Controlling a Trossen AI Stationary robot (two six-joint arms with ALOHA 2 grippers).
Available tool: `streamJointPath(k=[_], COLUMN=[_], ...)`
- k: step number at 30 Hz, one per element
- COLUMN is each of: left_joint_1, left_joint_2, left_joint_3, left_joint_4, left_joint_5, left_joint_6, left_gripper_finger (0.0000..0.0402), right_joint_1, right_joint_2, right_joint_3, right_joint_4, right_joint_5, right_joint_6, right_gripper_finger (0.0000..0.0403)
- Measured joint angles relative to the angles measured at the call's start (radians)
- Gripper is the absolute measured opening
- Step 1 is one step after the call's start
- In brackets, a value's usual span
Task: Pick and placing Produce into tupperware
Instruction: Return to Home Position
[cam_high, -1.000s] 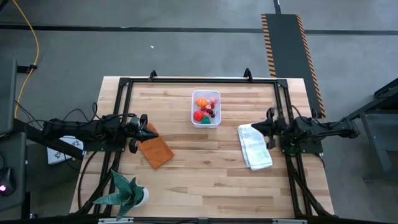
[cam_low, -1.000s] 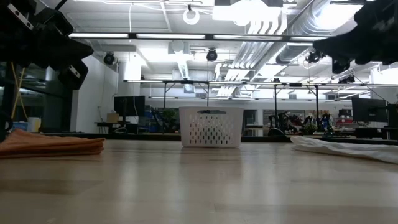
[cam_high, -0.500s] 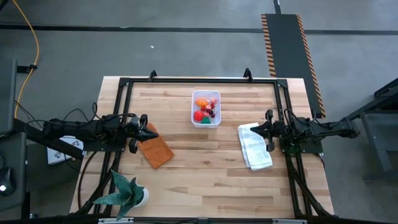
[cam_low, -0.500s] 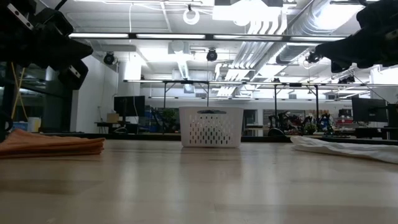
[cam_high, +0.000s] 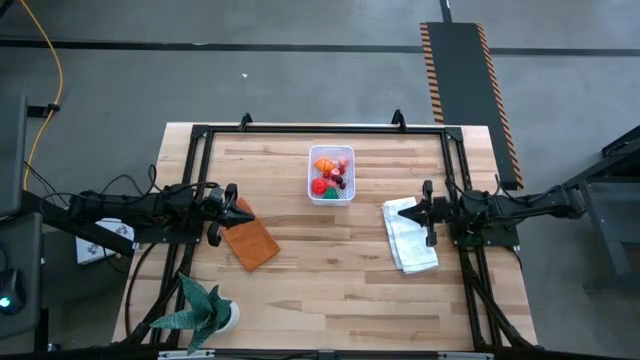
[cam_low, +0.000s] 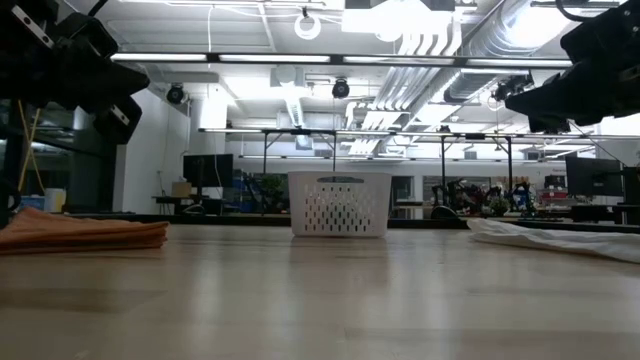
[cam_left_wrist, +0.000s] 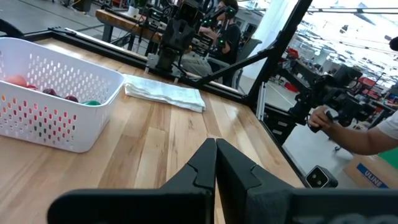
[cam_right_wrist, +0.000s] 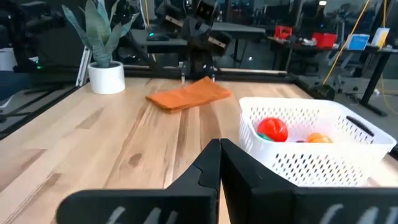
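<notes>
plant (cam_high: 205, 305) near left | left gripper (cam_high: 240, 212) fingers pressed together, empty, above orange cloth (cam_high: 252, 243) at left | right gripper (cam_high: 412, 209) likewise pinched, empty, above white cloth (cam_high: 410, 245) at right | tupperware (cam_high: 330, 200) far centre, produce (cam_high: 327, 178) inside

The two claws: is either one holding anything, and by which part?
Nothing is held. The left gripper and the right gripper are both shut and empty.
</notes>
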Motion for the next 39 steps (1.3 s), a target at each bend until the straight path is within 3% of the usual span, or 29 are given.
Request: streamJointPath(k=[39], left_joint_1=[0.0], left_joint_2=[0.0], left_joint_3=[0.0], left_joint_4=[0.0], left_joint_5=[0.0], left_joint_6=[0.0], left_gripper_finger=[0.0001], right_joint_1=[0.0], right_joint_2=[0.007], right_joint_3=[0.0], right_joint_4=[0.001], right_joint_5=[0.013], right_joint_6=[0.081], right_gripper_finger=[0.0])
